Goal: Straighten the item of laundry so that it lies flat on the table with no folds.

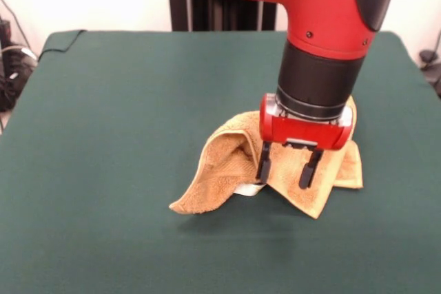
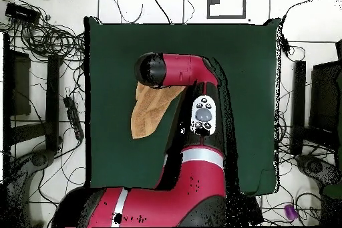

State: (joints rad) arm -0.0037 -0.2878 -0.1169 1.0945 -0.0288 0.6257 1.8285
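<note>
The orange-tan towel lies crumpled on the dark green table, right of centre in the front view, with a raised fold at its middle and a corner trailing toward the front left. A bit of white shows under the fold. My gripper hangs just over the towel with its two black fingers apart, tips at or just above the cloth, holding nothing. In the overhead view the towel sticks out from under the arm's head, which hides the gripper.
The red arm crosses the table from the robot's side. Cables and stands lie off the table's edges. The cloth's far left corner is folded over.
</note>
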